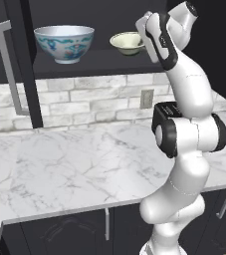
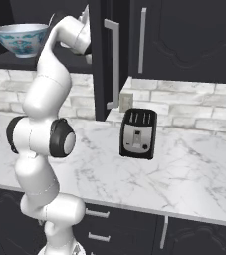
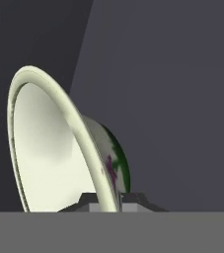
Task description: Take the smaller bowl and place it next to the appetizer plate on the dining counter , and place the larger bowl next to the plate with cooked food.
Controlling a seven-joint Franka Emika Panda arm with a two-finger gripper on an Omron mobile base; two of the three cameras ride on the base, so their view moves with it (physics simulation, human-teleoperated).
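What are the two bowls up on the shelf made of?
Big bowl: probably glazed porcelain, shiny white with painted blue and red patterns. Small bowl: probably glazed ceramic too, smooth cream inside, pale outside with painted green and purple patterns.

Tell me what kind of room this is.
A rendered kitchen: white grey-veined marble worktop backed by a white brick wall, a black toaster on it, dark cupboards above, and an open shelf holding a big painted porcelain bowl and a small greenish bowl.
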